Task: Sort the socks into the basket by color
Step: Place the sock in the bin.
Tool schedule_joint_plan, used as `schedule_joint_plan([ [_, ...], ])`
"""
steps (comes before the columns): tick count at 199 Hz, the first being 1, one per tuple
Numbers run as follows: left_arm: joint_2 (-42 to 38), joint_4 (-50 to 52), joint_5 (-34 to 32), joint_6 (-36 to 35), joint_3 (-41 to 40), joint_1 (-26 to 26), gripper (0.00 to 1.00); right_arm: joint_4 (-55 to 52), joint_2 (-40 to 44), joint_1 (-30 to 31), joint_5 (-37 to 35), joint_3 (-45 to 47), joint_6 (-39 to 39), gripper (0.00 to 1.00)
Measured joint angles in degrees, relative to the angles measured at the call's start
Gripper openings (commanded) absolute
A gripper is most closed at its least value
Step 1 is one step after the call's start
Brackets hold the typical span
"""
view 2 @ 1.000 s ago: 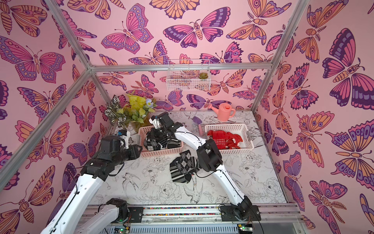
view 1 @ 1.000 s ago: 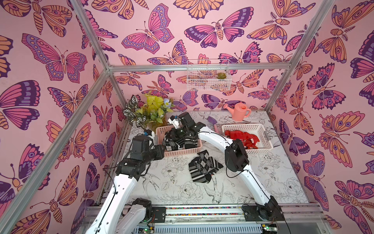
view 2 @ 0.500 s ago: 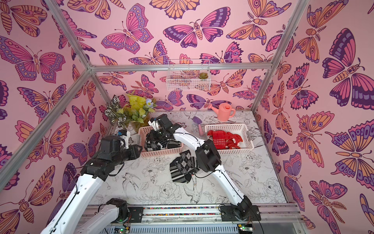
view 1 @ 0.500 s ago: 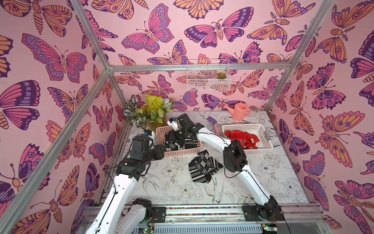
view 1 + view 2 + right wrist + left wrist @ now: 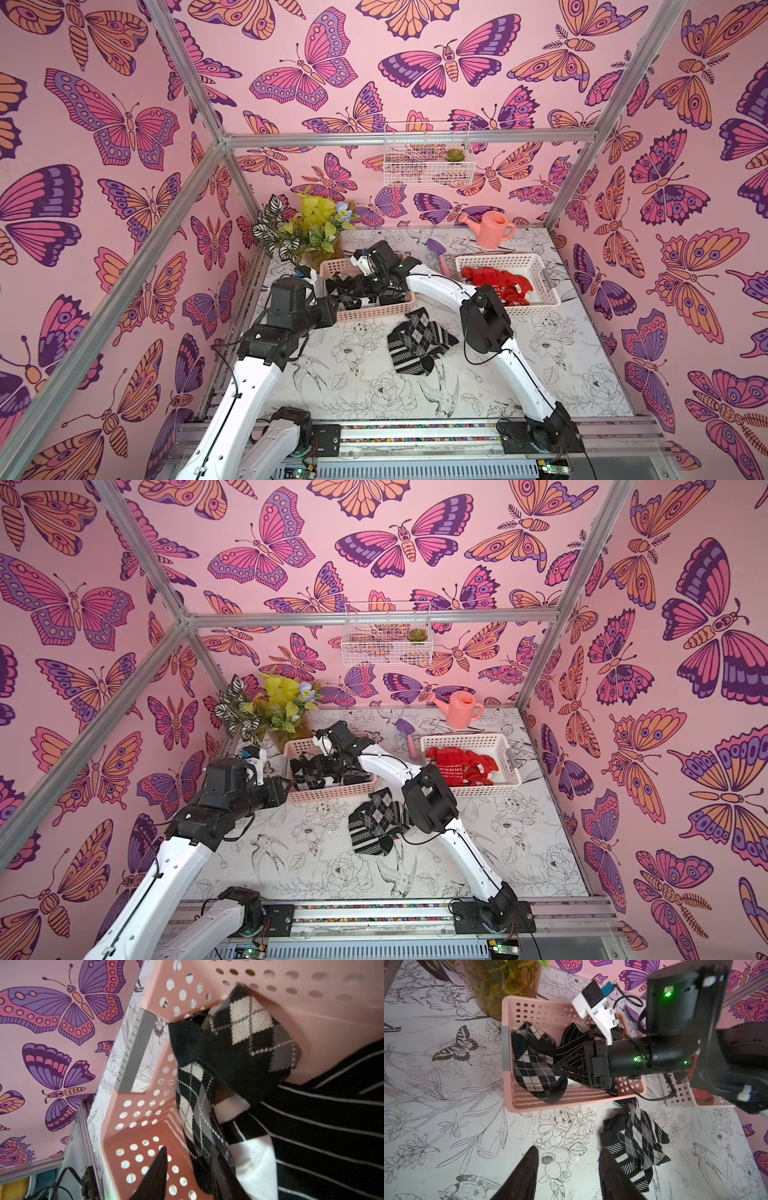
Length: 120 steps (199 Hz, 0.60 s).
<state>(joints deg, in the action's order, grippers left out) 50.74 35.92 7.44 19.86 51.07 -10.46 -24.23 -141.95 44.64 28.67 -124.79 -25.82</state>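
— Report layout, largest item first.

— Base: table [image 5: 374, 399], under both arms. On it, toward the left arm, pink basket [image 5: 374, 312], loaded with black-and-white socks [image 5: 533, 1068]. Toward the right arm, white basket [image 5: 528, 308], loaded with red socks [image 5: 498, 284]. On the bare top, just beside the front wall of the pink basket: loose pile [image 5: 417, 347] of black-and-white socks, not yet sorted.

— State the change over the last second.

— Concerns the right gripper [image 5: 189, 1153] only. Reaches down inside the pink basket. Shut a second ago, now parted to a moderate gap. Nothing pinched between the fingers. One argyle sock [image 5: 197, 1105] rests against one finger [image 5: 220, 1178] and drapes over the socks below. Reads as a release just made, not a pick.

— And the left gripper [image 5: 568, 1148]?

— Hovers over the table near the loose pile, about half spread, empty. Same spread as a second ago.

— Meaning for the task?

— Probably one more dark sock delivered to the correct basket. No red sock visible outside the white basket. Remaining work: the loose pile. Next step, as a judgement: raise the right gripper straight out. Watch for the argyle sock snagging on the finger and lifting back out.
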Motion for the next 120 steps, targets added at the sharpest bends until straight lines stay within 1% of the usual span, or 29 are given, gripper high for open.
schedule_joint_plan([
  [62,0.02,0.00,0.00,-0.13,0.00,0.00,0.49,-0.48,8.04,-0.79,-2.99,3.08,2.73,0.37],
  [92,0.79,0.02,0.02,-0.15,0.00,0.00,0.49,-1.22,13.99,-0.79,-5.49,9.33,4.72,0.36],
  [120,1.27,0.07,0.04,-0.15,0.00,0.00,0.49,-3.15,22.25,-0.79,-8.85,17.64,6.43,0.35],
])
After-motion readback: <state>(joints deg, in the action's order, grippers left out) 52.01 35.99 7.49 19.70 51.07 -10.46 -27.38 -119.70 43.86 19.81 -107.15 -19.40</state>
